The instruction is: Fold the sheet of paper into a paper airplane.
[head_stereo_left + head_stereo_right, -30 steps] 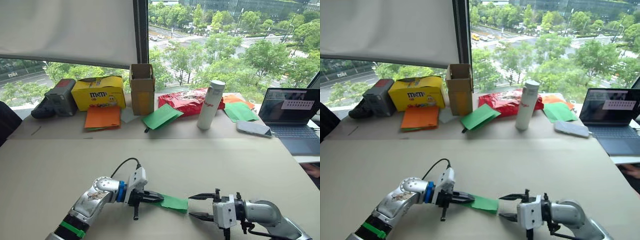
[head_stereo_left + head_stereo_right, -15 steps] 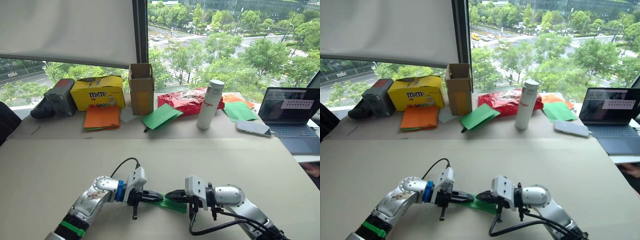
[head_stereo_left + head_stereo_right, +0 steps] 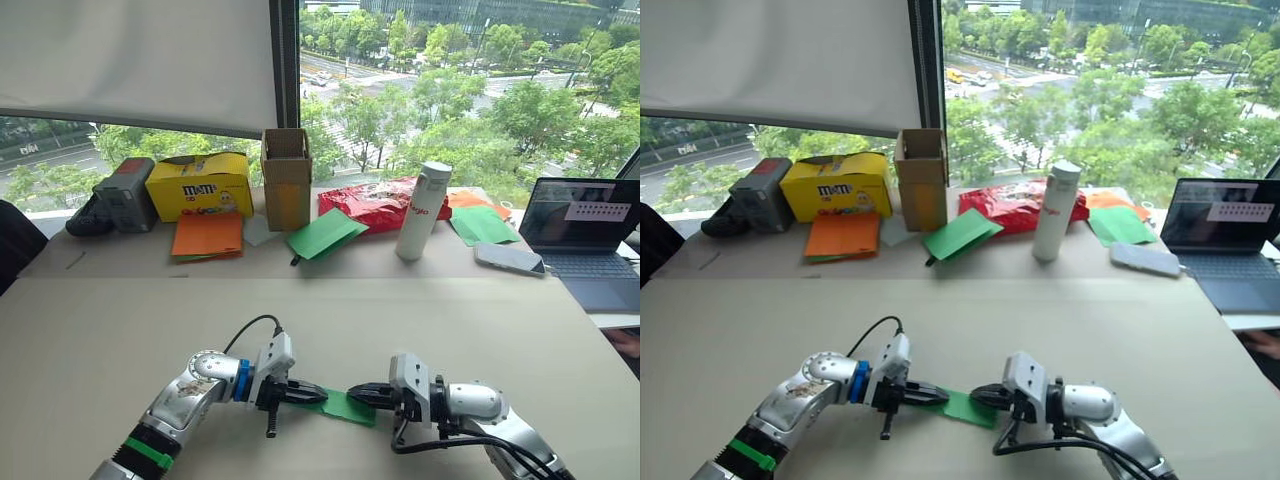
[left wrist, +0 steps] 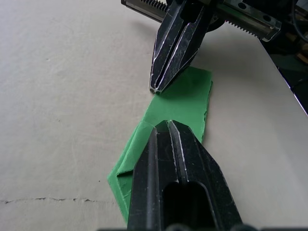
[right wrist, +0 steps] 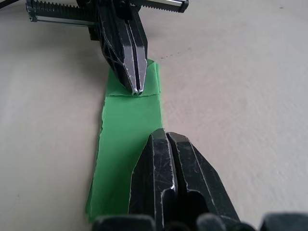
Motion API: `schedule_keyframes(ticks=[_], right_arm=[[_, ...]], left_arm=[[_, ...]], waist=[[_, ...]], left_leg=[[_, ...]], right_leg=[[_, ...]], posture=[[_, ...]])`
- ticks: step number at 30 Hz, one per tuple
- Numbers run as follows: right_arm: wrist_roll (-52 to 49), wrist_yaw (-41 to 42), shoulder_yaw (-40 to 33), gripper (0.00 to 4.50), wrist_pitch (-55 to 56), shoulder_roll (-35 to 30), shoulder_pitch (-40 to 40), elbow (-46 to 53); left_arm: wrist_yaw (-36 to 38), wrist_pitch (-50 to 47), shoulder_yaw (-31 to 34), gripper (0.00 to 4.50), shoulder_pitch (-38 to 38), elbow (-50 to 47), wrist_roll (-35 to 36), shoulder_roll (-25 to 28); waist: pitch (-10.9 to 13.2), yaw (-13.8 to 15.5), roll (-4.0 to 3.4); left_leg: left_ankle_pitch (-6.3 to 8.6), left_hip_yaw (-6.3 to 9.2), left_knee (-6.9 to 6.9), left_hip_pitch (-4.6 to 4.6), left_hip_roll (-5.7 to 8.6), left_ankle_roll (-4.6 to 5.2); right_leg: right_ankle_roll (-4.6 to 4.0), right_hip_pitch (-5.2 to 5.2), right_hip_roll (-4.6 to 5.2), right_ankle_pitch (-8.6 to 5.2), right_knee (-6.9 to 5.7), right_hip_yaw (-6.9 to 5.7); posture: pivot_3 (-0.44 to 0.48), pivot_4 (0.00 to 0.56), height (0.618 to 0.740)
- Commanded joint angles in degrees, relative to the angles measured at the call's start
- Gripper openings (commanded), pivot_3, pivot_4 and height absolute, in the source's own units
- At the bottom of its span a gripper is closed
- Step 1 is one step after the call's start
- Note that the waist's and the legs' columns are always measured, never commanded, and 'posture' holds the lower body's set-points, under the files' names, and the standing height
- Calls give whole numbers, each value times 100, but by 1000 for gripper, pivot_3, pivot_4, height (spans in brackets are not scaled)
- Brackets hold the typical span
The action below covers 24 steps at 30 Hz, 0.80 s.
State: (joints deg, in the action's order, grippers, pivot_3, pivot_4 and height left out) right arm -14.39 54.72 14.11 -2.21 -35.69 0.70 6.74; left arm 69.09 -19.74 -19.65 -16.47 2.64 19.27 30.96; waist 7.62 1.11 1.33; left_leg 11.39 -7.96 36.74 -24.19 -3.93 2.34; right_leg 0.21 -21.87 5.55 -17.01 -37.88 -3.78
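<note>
Folded green paper airplane (image 3: 345, 405) on the table (image 3: 120, 330) between left gripper (image 3: 312, 393) and right gripper (image 3: 362, 394).

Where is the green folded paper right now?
The paper airplane lies flat on the near table, between the left gripper and right gripper, both pressing on it.

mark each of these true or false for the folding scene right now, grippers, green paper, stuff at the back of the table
1. Both grippers have their fingers shut. True: the left gripper and right gripper are each closed.
2. The paper airplane lies flat between the two grippers. True.
3. The white bottle lies on its side. False: it stands upright.
4. The laptop is closed. False: its screen is up.
5. The orange paper sheets lie in front of the yellow box. True.
</note>
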Motion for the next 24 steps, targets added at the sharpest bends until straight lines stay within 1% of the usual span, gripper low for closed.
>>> schedule_keyframes(ticks=[1, 4, 7, 10, 12, 13, 17, 20, 21, 24], right_arm=[[190, 97, -241, 64, 115, -369, 518, -285], [339, 156, -459, 64, 568, -651, 803, -375], [190, 211, -748, 64, 698, -841, 841, -500], [-283, 199, -1055, 64, 486, -782, 526, -76], [-406, 149, -1085, 64, 303, -693, 300, 210], [-391, 123, -1044, 64, 223, -655, 203, 321], [27, -108, -307, 64, -395, -214, -420, 767], [294, -180, 41, 64, -624, -39, -495, 692], [371, -167, 133, 64, -619, -18, -486, 632], [572, -212, 352, 64, -662, 83, -391, 392]], left_arm=[[-112, -46, -37, 0, 27, 406, -307, 53], [-94, -14, -68, 0, -26, 485, -321, 14], [-65, 27, -89, 0, -85, 569, -329, -16], [-32, 73, -86, 0, -147, 647, -330, -35], [-13, 86, -76, 0, -166, 675, -325, -40], [-5, 91, -72, 0, -169, 683, -325, -43], [-28, 50, -38, 0, -143, 605, -305, -57], [-53, -22, 18, 0, -100, 523, -249, -52], [-62, -49, 43, 0, -85, 499, -228, -47], [-89, -107, 128, 0, -3, 437, -206, 16]], waist=[[-6, 0, -3], [-10, 17, -8], [-12, 25, -11], [-11, 24, -11], [-7, 9, -22], [-7, 7, -28], [-9, -23, -35], [-9, 10, -35], [-9, 8, -35], [-9, -29, -35]], left_leg=[[0, 0, 0, 3, -2, 0], [4, 4, 0, 7, -2, -6], [20, 5, 0, 9, 1, -21], [25, 5, 0, 17, 1, -27], [25, 5, 0, 17, 0, -27], [25, 5, 0, 17, 1, -27], [24, 6, 0, 13, -5, -25], [16, 10, 0, -5, 1, -9], [7, 7, 0, -13, 4, 10], [10, -5, 0, -23, 9, 19]], right_leg=[[0, 4, -1, 0, 2, 0], [2, 12, 1, 0, 10, -1], [6, 22, 7, 1, 25, -1], [7, 38, 9, 1, 37, -1], [6, 38, 12, 1, 38, 0], [6, 37, 14, 1, 36, 1], [14, 28, 9, 14, 32, 1], [14, 15, 3, 12, 33, -9], [15, 6, 4, 13, 34, -7], [18, -9, 8, 15, 32, 5]], posture=[[0, 150, 739], [0, 150, 739], [0, 150, 739], [0, 150, 739], [0, 150, 739], [0, 150, 739], [0, 150, 739], [0, 150, 739], [0, 150, 739], [0, 150, 739]])
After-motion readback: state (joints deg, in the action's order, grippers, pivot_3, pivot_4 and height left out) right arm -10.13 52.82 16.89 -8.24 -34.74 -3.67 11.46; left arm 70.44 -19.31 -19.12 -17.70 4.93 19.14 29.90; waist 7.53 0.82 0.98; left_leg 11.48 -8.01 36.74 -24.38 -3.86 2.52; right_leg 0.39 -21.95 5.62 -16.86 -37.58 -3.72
